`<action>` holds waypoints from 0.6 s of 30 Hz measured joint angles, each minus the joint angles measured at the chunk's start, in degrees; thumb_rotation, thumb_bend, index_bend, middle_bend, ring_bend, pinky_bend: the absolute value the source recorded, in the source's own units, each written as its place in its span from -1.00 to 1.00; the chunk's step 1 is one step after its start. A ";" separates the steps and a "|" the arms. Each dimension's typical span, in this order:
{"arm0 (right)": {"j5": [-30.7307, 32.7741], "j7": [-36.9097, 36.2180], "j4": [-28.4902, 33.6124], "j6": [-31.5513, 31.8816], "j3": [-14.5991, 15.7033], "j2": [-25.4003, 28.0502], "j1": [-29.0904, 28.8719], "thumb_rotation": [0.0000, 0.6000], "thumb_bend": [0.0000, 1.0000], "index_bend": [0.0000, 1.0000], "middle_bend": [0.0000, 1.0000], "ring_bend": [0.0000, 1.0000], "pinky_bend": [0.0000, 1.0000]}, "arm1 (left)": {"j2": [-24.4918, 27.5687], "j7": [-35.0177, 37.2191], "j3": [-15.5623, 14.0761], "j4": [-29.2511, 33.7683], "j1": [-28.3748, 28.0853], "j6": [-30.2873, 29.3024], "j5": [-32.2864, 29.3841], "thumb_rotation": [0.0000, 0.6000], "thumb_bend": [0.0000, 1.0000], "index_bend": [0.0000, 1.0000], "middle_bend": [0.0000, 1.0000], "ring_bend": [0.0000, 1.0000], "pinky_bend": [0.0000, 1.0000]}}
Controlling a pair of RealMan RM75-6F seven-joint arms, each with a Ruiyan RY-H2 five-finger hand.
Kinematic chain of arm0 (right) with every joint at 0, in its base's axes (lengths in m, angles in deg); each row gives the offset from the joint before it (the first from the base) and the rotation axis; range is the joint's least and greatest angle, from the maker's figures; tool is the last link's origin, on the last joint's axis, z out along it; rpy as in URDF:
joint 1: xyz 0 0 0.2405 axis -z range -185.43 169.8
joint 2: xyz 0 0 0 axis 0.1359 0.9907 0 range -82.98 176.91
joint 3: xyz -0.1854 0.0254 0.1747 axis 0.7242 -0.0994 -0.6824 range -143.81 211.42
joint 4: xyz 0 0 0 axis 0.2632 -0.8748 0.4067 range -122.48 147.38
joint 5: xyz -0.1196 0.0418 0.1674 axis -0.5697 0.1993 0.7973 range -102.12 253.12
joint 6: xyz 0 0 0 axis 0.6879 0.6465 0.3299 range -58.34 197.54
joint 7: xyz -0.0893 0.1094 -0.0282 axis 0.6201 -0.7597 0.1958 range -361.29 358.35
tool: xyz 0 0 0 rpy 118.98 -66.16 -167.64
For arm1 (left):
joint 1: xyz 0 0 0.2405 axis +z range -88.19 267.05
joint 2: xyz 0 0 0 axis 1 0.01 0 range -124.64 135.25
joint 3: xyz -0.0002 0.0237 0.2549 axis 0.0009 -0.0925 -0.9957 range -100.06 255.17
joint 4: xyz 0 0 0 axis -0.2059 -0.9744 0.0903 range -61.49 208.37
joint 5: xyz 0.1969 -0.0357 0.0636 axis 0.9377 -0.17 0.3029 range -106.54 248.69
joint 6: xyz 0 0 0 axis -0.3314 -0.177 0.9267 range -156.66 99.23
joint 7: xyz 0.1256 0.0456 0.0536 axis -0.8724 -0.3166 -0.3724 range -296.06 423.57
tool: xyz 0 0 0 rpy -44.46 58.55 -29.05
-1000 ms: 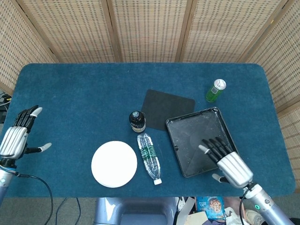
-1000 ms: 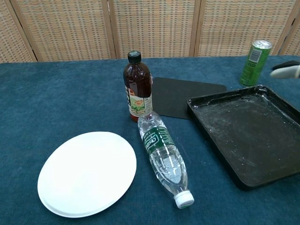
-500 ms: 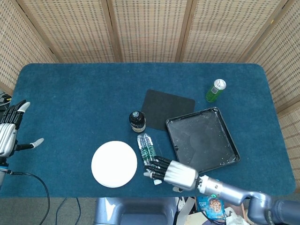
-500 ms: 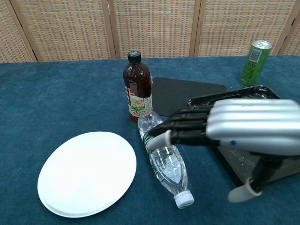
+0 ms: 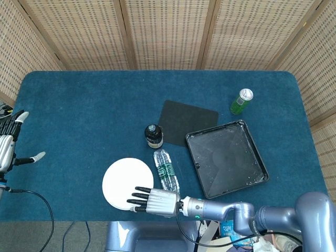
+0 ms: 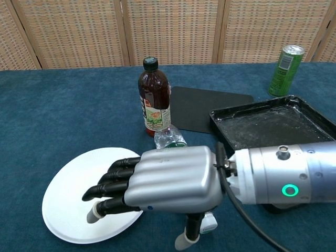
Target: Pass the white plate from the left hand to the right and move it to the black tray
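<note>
Right hand (image 6: 157,184) under my control hovers flat, fingers extended and empty, over the white plate (image 5: 122,179) lying on the table (image 5: 79,105) beside the black tray (image 5: 227,157), while my left hand (image 5: 6,152) stays spread empty at the table's edge.

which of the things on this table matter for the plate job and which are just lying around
For the job:
round white plate
black rectangular tray
left hand
right hand, spread over the plate

Lying about:
brown glass bottle with black cap
clear plastic water bottle on its side
green drink can
dark flat mat
</note>
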 measured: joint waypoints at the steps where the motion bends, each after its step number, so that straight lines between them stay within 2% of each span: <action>1: 0.52 0.54 -0.71 -0.29 -0.05 -0.76 -0.30 1.00 -1.00 -0.75 -1.00 -1.00 -1.00 | -0.04 0.05 0.11 -0.05 0.04 0.07 0.01 1.00 -1.00 -1.00 -1.00 -1.00 -1.00; 11: 4.64 4.24 -7.07 -2.08 0.55 -5.93 -2.57 1.00 -1.00 -0.72 -1.00 -1.00 -1.00 | -0.09 0.53 0.75 -0.60 0.24 1.06 -0.43 1.00 -1.00 -1.00 -1.00 -1.00 -1.00; 18: 6.59 4.71 -10.36 -0.38 1.40 -8.60 -3.24 1.00 -1.00 -0.69 -1.00 -1.00 -1.00 | -0.11 1.00 1.04 -0.81 0.33 1.72 -0.34 1.00 -1.00 -1.00 -1.00 -1.00 -1.00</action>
